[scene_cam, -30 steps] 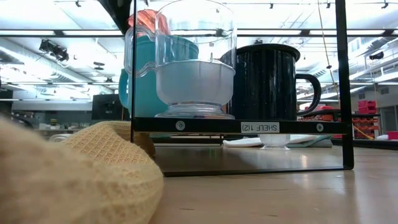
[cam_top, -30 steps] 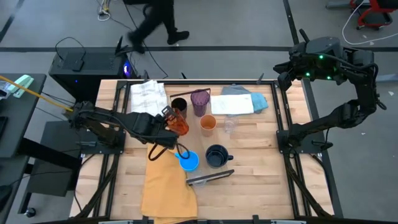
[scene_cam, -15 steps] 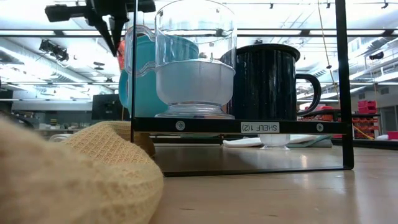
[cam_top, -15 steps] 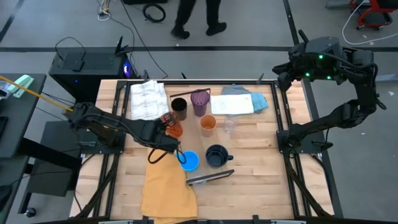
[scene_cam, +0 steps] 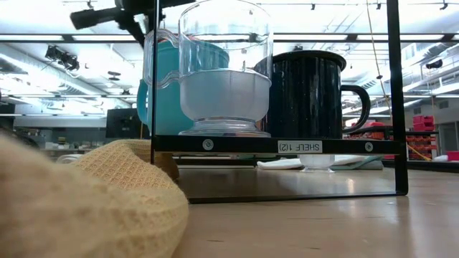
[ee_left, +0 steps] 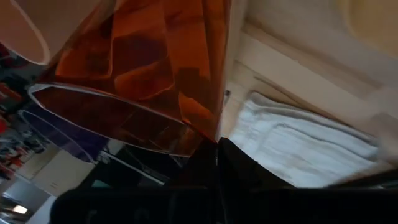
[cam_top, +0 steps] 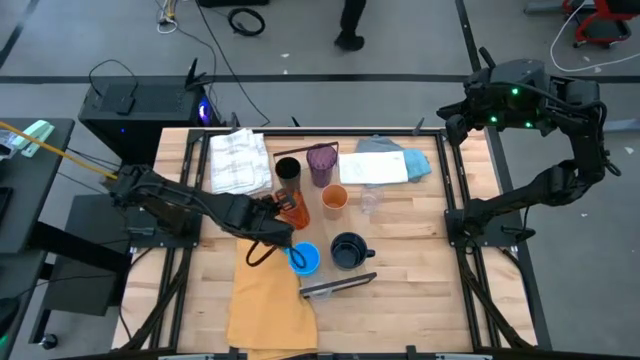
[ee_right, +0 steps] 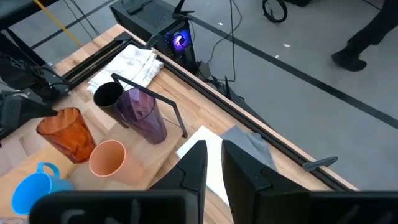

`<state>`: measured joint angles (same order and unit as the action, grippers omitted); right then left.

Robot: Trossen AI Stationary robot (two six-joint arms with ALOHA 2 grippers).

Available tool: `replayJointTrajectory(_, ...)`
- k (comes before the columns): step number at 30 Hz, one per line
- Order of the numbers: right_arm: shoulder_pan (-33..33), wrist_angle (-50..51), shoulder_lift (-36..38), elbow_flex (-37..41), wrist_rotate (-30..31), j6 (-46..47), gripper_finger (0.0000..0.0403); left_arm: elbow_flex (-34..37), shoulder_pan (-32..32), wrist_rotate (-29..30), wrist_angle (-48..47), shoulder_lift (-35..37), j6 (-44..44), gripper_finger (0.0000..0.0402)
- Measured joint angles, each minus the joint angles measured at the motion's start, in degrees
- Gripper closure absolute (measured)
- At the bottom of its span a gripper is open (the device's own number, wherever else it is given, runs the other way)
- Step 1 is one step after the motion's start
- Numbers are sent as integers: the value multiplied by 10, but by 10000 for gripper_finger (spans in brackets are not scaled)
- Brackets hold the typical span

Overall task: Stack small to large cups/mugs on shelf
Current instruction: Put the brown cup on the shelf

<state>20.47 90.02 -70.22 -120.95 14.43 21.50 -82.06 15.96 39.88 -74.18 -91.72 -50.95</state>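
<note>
Orange tumbler, clamped at its rim by my left fingers, is at the shelf's left side beside the black cup; this step is its placement, and next I should release it and withdraw cleanly.

overhead looks down, low view level, wrists close

Low view: yellow cloth blurred and cropped; blue mug half hidden
</note>
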Motion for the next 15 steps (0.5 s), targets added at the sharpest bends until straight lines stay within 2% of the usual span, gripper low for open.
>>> replayJointTrajectory(15, 0, 0, 0, 0, 0, 0, 349, 0, -37, -18, 59, -2, -42, 393)
